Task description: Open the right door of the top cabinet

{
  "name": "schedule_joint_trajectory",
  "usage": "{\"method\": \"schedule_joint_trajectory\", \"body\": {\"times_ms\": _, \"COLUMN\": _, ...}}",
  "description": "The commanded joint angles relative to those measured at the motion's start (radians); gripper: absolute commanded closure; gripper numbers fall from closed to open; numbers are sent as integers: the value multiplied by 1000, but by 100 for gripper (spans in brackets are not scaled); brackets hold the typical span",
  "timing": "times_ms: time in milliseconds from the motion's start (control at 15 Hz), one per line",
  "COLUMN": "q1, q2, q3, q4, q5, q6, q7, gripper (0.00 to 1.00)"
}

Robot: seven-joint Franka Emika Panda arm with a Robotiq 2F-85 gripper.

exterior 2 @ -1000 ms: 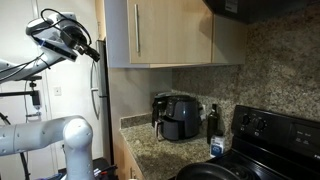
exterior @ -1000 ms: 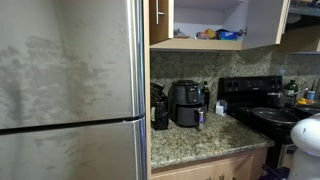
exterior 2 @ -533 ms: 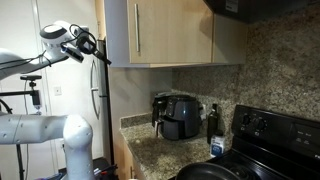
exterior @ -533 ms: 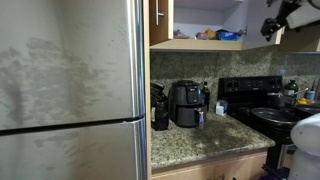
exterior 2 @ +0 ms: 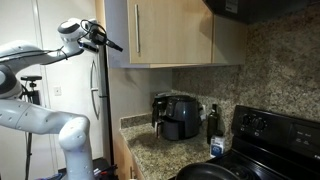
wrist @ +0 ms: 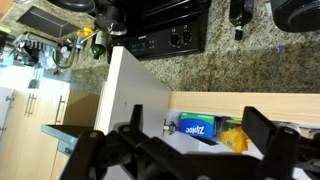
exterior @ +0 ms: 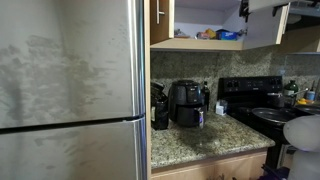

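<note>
The right door point(exterior: 268, 22) stands swung out from the top cabinet point(exterior: 200, 44), at about one o'clock in an exterior view, so the inside, with a blue packet point(wrist: 200, 127) lying in it, is open to see. By my judgement the opening is mostly done. In an exterior view the door's inner side point(exterior 2: 175, 30) is turned to the camera, and its handle is out of sight. The tool point(exterior 2: 105, 40) hangs just beside the door, and I cannot tell if it touches the wood. In the wrist view its fingers point(wrist: 268, 140) are spread wide with nothing held between them, and the pale inner side of the door lies at about ten o'clock from them. The door looks like a stiff, flat wood panel, probably not heavy. It should turn only on the hinges at its far edge, so it will follow a round path and not a straight pull. The handle is thin, smooth metal and may slip, so I would take it around the middle with the fingers across the bar, or push the free edge from inside. Pressing near the hinge side would likely need more force. Below, on the granite surface point(exterior: 205, 140), the air fryer point(exterior: 187, 103) stands well apart from the door.
</note>
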Motion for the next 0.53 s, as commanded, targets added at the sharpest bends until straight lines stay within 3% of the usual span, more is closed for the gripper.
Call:
{"method": "schedule_joint_trajectory", "body": {"times_ms": 0, "q1": -11, "q2": 70, "q3": -36, "q4": 14, "q5": -5, "q6": 16, "q7": -18, "gripper": 0}}
{"method": "schedule_joint_trajectory", "body": {"times_ms": 467, "q1": -51, "q2": 285, "q3": -194, "q4": 120, "q5": -28, "q6": 108, "q7": -6, "gripper": 0}}
